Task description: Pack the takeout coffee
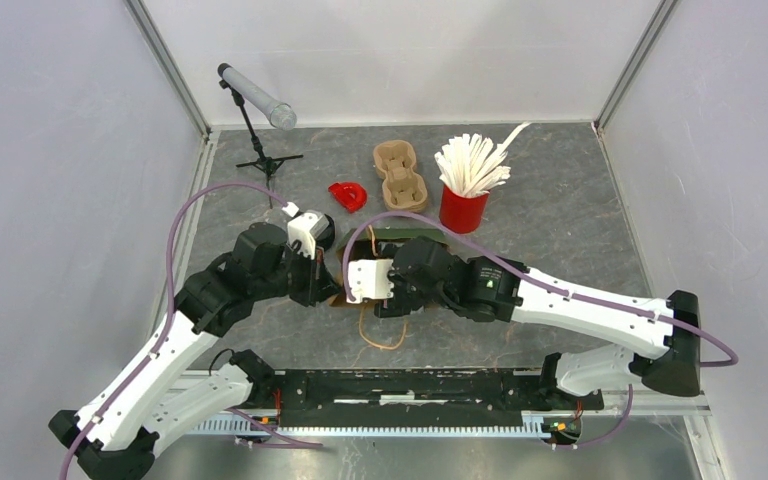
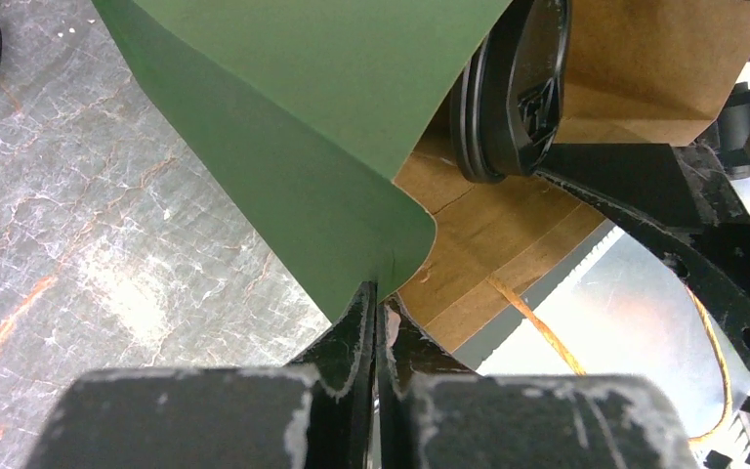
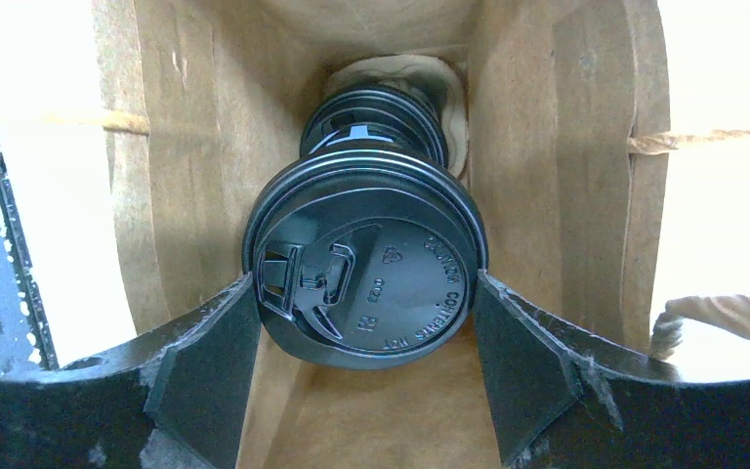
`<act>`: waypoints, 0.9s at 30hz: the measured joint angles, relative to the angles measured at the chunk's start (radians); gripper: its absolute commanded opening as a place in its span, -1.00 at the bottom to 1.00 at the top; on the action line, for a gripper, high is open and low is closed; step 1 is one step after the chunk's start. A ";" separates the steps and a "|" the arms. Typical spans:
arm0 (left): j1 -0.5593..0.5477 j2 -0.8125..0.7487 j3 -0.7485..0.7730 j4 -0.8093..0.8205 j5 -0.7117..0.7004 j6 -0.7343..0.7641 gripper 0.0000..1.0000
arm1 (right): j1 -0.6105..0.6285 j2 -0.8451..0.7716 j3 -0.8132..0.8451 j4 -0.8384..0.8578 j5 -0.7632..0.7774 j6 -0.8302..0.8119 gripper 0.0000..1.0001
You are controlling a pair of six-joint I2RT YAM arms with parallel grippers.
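Paper bag (image 2: 332, 117) stood upright at overhead frame centre, we judged so cups could slide in | left gripper (image 2: 379, 303) pinched its green lip, propping the mouth open | right gripper (image 3: 366, 293) clamped the lidded coffee cup (image 3: 371, 264) mid-frame inside the bag, second cup (image 3: 376, 122) deeper | we could not see cup bodies or bag bottom; arms covered the bag overhead

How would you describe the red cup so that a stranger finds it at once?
Look at the far half of the grey table. Just right of the brown cup carrier stands the red cup, the only container filled with white sticks.
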 measured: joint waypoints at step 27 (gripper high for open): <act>0.000 -0.004 -0.018 0.017 0.024 0.008 -0.95 | 0.000 0.079 -0.029 0.156 0.024 -0.059 0.43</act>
